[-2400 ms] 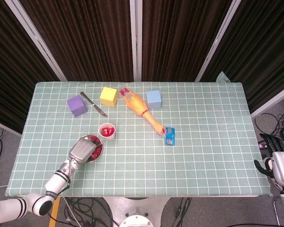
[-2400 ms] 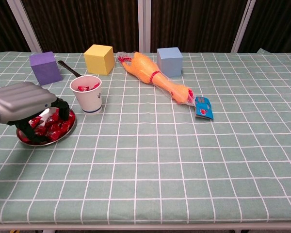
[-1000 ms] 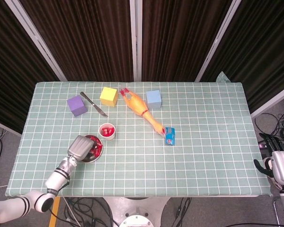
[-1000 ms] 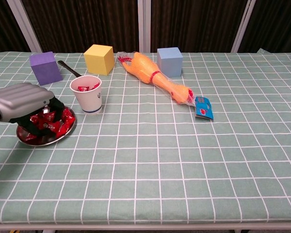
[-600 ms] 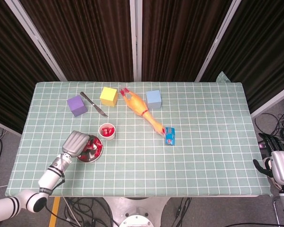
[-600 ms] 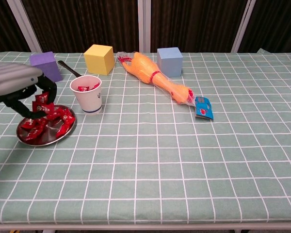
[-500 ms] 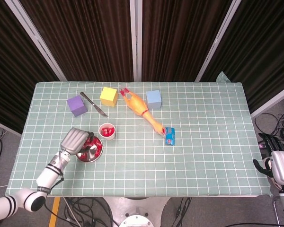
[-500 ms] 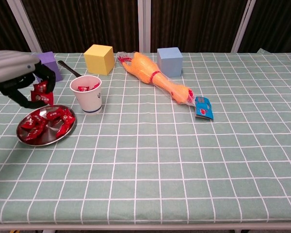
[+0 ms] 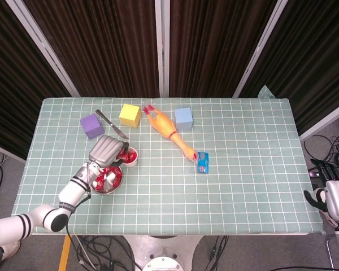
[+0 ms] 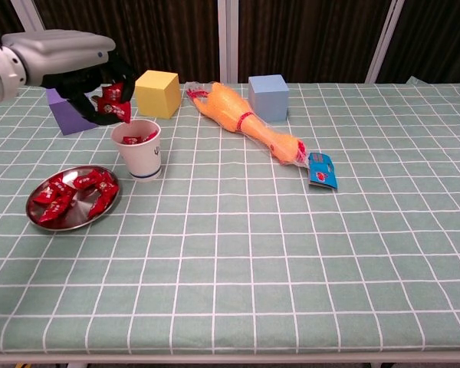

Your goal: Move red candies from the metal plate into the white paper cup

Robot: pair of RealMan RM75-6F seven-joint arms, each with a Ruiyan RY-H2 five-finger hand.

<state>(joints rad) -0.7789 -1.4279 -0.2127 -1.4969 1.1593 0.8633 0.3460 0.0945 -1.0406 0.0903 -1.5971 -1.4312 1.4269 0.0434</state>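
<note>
Left hand [image 10: 77, 65] was raised over the white paper cup [image 10: 136, 149], black fingers [image 10: 100, 86] pinching a couple of red wrapped candies [image 10: 115, 102] just above the cup's rim; in the head view the left hand [image 9: 108, 151] covered part of the cup [image 9: 129, 157]. The cup already had red candies inside and stood upright on the green checked table [image 10: 291, 253], just beside the round metal plate [image 10: 73, 201]. More red candies lay heaped in the plate, plate flat on the table near its left front. Behind the cup: purple foam cube [image 10: 70, 108], yellow foam cube [image 10: 156, 93], a metal knife [image 9: 112, 124] between them. Orange rubber chicken [image 10: 245, 122] lay diagonally mid-table, blue foam cube [image 10: 267, 97] just behind it, small blue packet [image 10: 321, 170] at its lower end. Right hand [image 9: 330, 197] was off the table's right edge in the head view, holding nothing; finger spread cannot tell.
</note>
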